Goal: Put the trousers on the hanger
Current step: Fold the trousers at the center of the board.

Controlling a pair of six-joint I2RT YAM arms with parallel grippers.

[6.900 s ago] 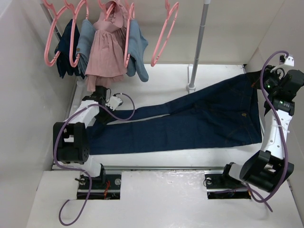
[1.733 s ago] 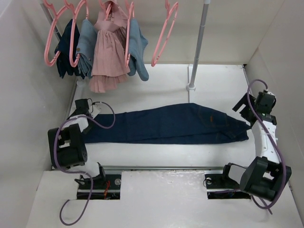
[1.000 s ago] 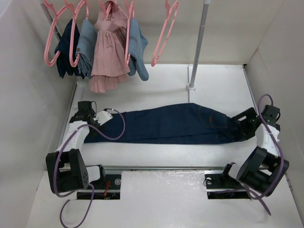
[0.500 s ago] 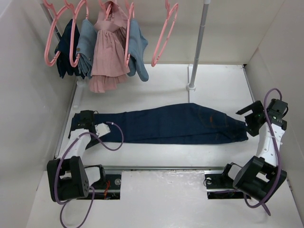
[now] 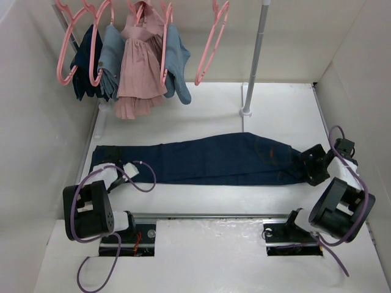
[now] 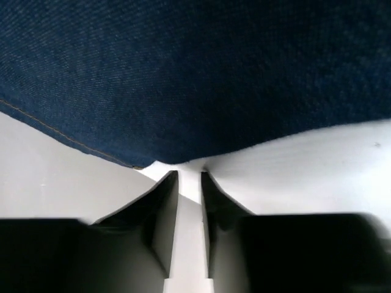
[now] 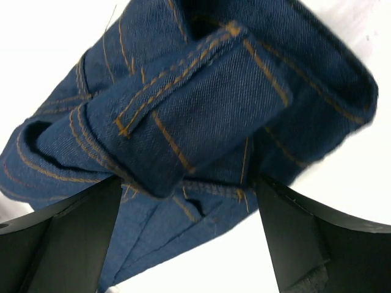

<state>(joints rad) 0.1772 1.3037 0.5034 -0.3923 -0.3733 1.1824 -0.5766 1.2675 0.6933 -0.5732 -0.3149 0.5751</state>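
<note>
The trousers, dark navy jeans folded lengthwise, lie flat across the table with the waist to the right. My left gripper sits at the near edge of the leg ends. In the left wrist view its fingers are drawn almost together just below the denim hem, with only a slit of white table between them. My right gripper is open at the waist end, and its jaws straddle the bunched waistband. An empty pink hanger hangs on the rail at the back.
More pink hangers on the rail carry a pink dress and lighter denim garments. A grey pole stands behind the jeans. White walls close in the table on the left and right.
The left gripper's jaws have narrowed from wide to nearly closed, and it has drawn toward the near edge of the legs. The right gripper swung back from the right onto the waist end.
</note>
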